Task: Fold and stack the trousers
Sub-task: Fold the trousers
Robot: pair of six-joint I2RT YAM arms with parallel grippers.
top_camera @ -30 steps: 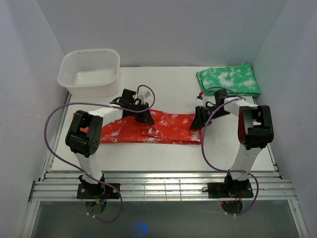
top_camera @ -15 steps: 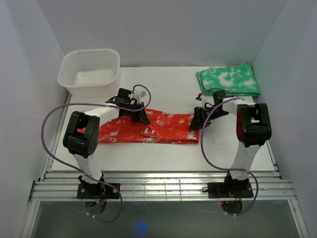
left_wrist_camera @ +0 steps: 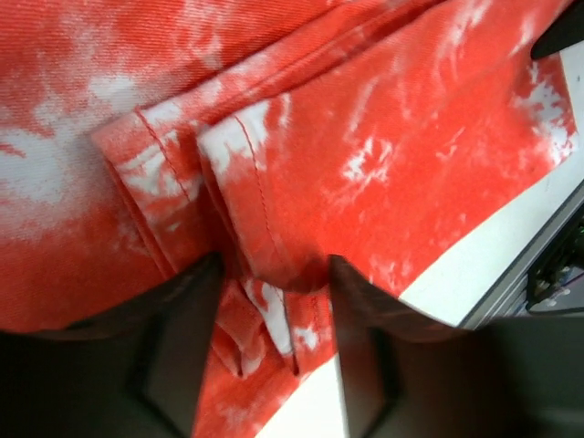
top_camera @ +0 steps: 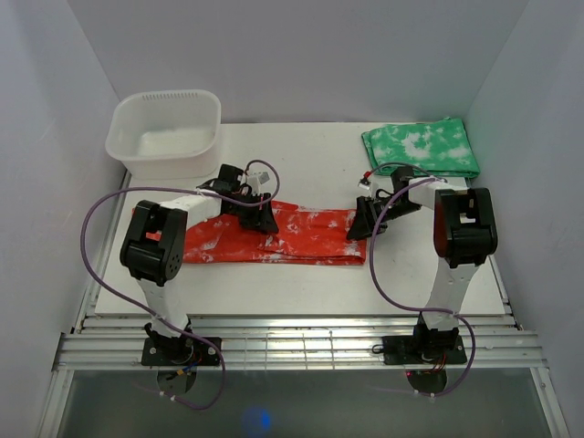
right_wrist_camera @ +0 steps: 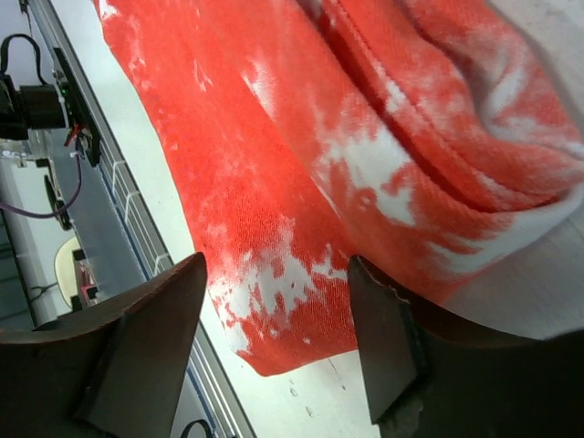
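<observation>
Left arm [top_camera: 173,212]: stretched forward, elbow bent inward; left tool [top_camera: 261,217] low, jaws apart. Right arm [top_camera: 436,193]: likewise bent inward; right tool [top_camera: 359,224] low, jaws apart.

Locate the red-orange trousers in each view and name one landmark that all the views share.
Top external: trousers lie across mid-table.
Left wrist: trousers fill most of the frame.
Right wrist: trousers cover the centre and upper right.
Shared landmark: white table bordering the trousers.

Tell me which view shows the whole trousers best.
Top external: the trousers lie there end to end, a long red strip. Left wrist shows only stitched hems up close; right wrist only one folded end.
</observation>
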